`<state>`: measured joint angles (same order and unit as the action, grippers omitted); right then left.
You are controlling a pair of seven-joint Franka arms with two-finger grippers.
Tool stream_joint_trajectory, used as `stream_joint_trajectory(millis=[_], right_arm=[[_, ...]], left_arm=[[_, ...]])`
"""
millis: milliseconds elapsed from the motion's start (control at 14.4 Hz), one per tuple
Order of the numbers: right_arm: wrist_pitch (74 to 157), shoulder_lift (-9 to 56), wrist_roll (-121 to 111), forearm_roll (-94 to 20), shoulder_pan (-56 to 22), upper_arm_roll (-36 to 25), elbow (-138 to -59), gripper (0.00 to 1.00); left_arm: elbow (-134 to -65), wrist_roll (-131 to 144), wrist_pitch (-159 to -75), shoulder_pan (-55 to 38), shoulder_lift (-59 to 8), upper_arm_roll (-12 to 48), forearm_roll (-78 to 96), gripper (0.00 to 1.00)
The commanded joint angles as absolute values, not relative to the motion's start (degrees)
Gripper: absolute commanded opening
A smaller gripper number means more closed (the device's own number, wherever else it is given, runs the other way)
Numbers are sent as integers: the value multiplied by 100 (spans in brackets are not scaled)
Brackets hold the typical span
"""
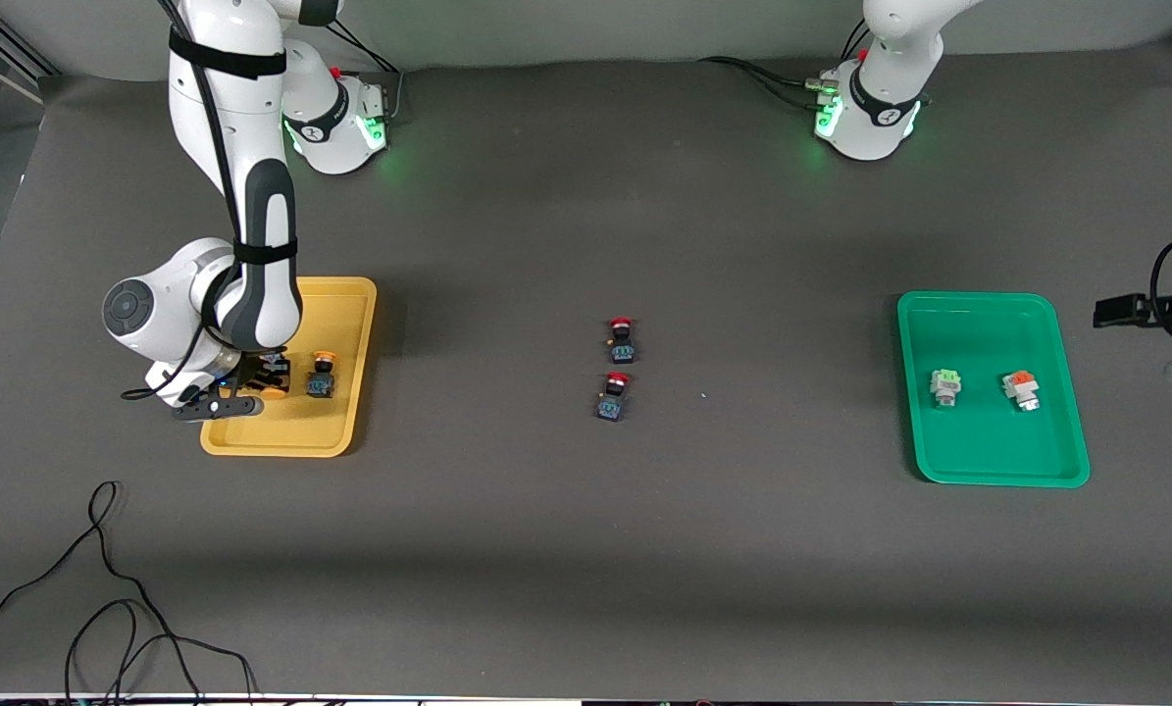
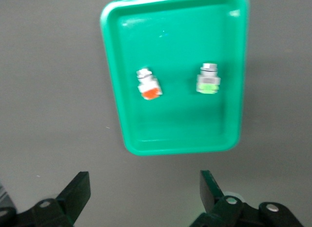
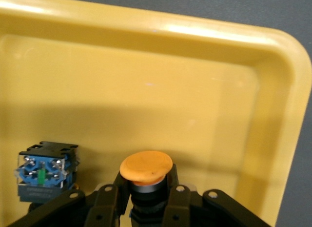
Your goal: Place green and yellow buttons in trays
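Yellow tray [image 1: 345,431] is sitting at the right arm's end in the front view; the right gripper [image 1: 270,378] is low inside it, one button [image 1: 322,377] lying just beside. Both red switches [image 1: 620,340] are well apart from it, mid-table.

Left wrist view: the left gripper [image 2: 141,200] is moving, fingers apart, above the green tray [image 2: 170,139] holding two buttons [image 2: 148,84].

Right wrist view: fingers are clamping an orange-capped button [image 3: 146,168]. Judging by the rim [image 3: 273,119] close by, opening straight and lifting vertically seems wisest.

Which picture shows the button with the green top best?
The left wrist view shows the green-capped button best: it looks straight down into the green tray, so cap and grey body are plain. The front view shows it tiny and far off. The right wrist view shows only the yellow tray, not this button.
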<state>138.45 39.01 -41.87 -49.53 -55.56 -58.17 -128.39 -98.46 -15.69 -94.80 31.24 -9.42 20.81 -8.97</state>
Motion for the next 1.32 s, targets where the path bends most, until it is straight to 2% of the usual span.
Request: stream_joint_trajectory(millis=[0,208,347,554,693,970,1248], right_arm=[[13860,3868,-4403,-5133,-5484,-5792,-12762,99],[13790,3614,-4290,-5133,-5580,-5853,-12762,100],[13258,3297,-4202,-5054,-5599,-6150,-12622,100],[11677,3296,-3450,-4241,-5862,-7169,-11693,100],[10264,3287,-3103,-3833,-5906,-7688,-10850,100],[8503,3287,-2559,-3456,-6511,-9041,-9452,100],[7262,3287,-2619,-2954,-6565,-9676,-8483,100]], left_arm=[[-9835,-1503,-9063,3103,-538,2188,-511,100],[-9957,-1424,-8895,2736,-98,2093,-71,100],[-10020,-952,-8903,1772,9,1428,-44,100],[-9976,-415,-8947,33,35,101,131,100],[-9888,-220,-8895,-946,44,-717,132,100],[-9695,-193,-8711,-1072,123,-765,132,100],[-9387,-202,-8359,-1081,114,-721,132,100]])
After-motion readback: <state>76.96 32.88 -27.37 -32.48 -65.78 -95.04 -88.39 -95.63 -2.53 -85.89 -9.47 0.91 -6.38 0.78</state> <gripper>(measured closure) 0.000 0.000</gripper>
